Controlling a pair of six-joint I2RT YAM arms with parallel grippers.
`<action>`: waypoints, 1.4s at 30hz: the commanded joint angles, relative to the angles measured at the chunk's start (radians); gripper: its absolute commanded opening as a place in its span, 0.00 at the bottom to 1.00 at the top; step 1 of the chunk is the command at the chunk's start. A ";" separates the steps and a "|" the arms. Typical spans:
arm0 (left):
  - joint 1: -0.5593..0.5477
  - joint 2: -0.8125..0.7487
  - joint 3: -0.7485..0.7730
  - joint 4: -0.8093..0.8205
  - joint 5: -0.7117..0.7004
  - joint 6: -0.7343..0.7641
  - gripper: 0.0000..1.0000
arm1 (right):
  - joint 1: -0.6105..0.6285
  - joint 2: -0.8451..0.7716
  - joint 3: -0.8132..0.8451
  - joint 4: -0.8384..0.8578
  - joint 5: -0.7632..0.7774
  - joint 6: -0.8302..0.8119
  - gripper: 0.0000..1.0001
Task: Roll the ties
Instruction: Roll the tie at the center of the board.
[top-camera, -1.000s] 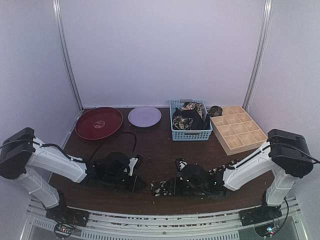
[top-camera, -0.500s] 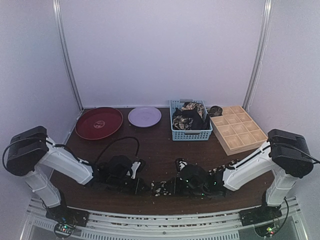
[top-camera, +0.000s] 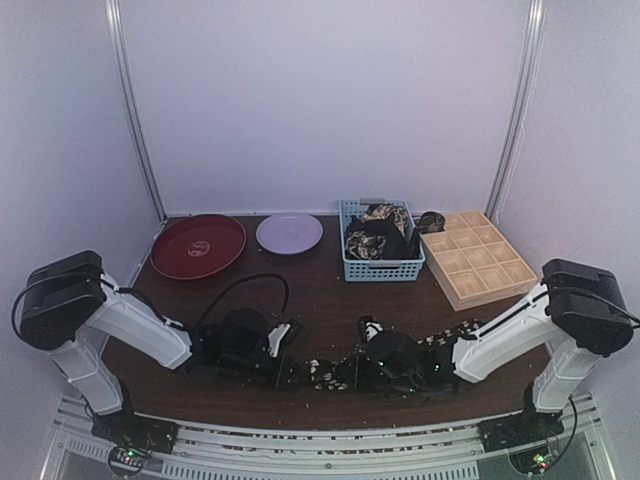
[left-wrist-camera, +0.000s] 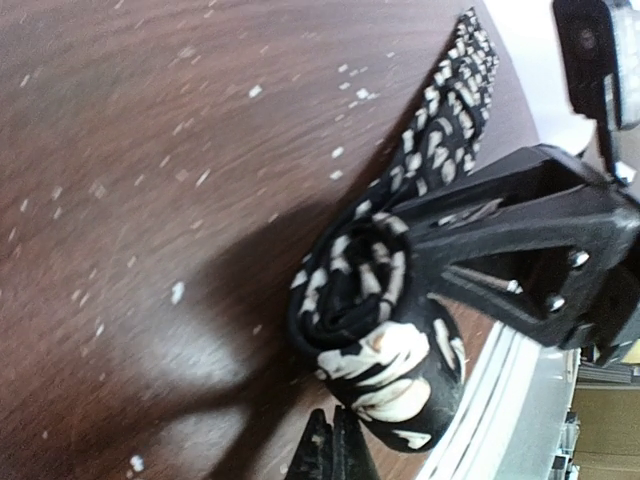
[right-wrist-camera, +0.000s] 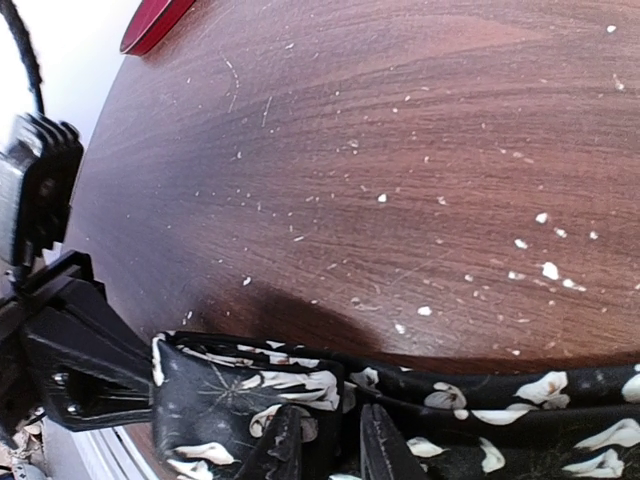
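Floral tie (left-wrist-camera: 365, 320) roll btwn L hand (left-wrist-camera: 333, 445), R hand (right-wrist-camera: 330, 425)

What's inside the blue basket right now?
The blue basket holds a heap of dark floral-print ties, reaching about its rim. How many, and anything beneath them, is hidden by the heap.

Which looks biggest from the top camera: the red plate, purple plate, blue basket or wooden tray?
1. wooden tray
2. blue basket
3. red plate
4. purple plate, clearly the smallest.
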 joint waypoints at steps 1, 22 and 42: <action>-0.003 -0.006 0.052 0.040 0.020 0.009 0.00 | 0.006 -0.025 -0.022 -0.020 0.030 -0.035 0.23; -0.039 0.080 0.217 -0.145 -0.017 0.074 0.04 | 0.002 -0.085 -0.089 -0.026 0.157 -0.080 0.22; -0.054 0.175 0.380 -0.211 -0.032 0.152 0.06 | -0.001 -0.354 -0.212 -0.092 0.295 -0.058 0.29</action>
